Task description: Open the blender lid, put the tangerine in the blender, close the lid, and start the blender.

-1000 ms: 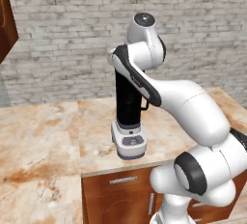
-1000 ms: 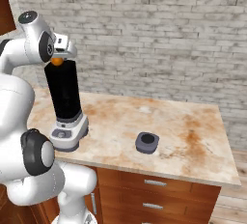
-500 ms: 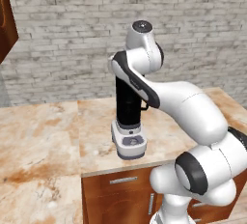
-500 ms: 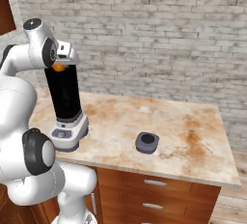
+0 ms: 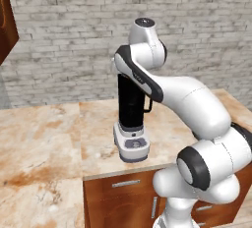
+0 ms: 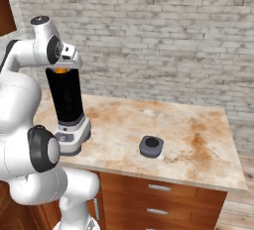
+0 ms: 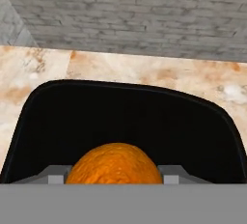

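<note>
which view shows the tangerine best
The hand view: the tangerine sits large and centred over the open blender. The right base view gives just an orange sliver at the jar's top; in the left base view the arm covers that spot.

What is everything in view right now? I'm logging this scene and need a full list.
Blender: one, black jar on light grey base, near the counter's left front edge, jar top open.
Tangerine: one, bright orange, at the jar's open mouth, between the gripper's fingers.
Blender lid: one, grey with dark knob, lying on the counter right of the blender.
Counter: one, beige marbled stone, over brown drawers.
Brick wall: one, grey, behind the counter.
Gripper: one, white and dark, above the jar, holding the tangerine.
</note>
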